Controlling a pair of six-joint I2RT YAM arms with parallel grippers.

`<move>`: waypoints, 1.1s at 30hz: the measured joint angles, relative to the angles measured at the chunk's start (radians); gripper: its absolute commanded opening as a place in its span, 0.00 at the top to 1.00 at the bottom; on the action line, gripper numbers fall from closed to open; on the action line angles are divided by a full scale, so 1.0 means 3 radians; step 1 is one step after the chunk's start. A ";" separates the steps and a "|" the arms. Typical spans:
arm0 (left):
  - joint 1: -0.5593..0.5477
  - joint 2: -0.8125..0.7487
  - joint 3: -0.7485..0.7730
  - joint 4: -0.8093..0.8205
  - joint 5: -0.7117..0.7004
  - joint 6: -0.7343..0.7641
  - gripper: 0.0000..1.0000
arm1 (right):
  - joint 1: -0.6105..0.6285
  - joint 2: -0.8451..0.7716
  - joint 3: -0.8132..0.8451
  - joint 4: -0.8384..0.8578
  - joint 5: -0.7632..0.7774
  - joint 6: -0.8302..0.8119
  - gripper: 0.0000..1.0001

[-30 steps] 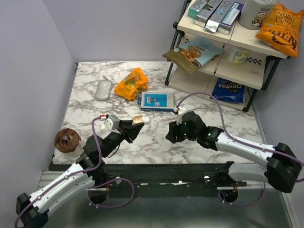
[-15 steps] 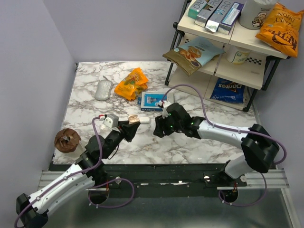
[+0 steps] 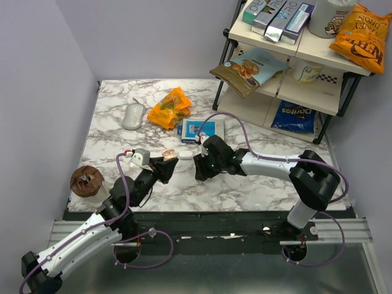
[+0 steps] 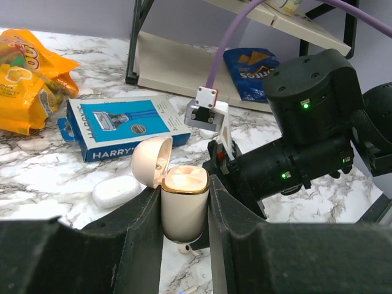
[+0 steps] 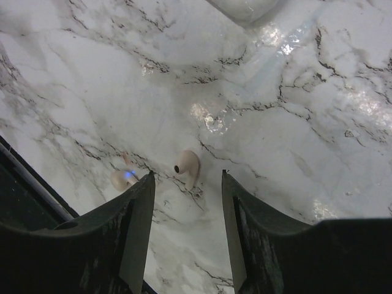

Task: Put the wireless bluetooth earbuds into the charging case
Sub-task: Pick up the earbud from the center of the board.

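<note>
Cream-beige charging case [image 4: 184, 205] with a gold rim, lid flipped open, stands upright, clamped between the left gripper [image 4: 184, 191] fingers and held above the white marble table [image 5: 294, 122]. Two small cream-beige wireless earbuds [image 5: 187, 166] lie loose on the marble. One sits between the right gripper [image 5: 187, 177] fingers, touching neither. The second one [image 5: 120, 179] has a blue glow on it and lies just beside the left-hand finger in that wrist view. Right gripper jaws are apart, pointing down at the table, just right of the held case in the top view. Glossy white pill-shaped closed case [image 4: 116, 191] lies on the table just beside the left gripper. Blue-and-white flat razor box [image 4: 116, 125] is behind it, orange snack bag [image 4: 24, 79] farther left.
</note>
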 measured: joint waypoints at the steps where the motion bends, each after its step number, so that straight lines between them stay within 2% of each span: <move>1: -0.0008 -0.0001 0.0000 -0.0005 -0.0003 -0.0001 1.00 | 0.0011 0.0023 0.0024 -0.0018 0.0001 0.0000 0.45; 25: -0.0057 -0.0005 0.0000 -0.0025 -0.0009 -0.0003 1.00 | 0.0080 0.0347 0.0207 -0.0103 0.0004 -0.0001 0.54; 33: -0.0071 -0.0005 0.0000 -0.0025 -0.0009 -0.0003 1.00 | 0.0081 0.0385 0.0248 -0.0114 0.0005 -0.0011 0.62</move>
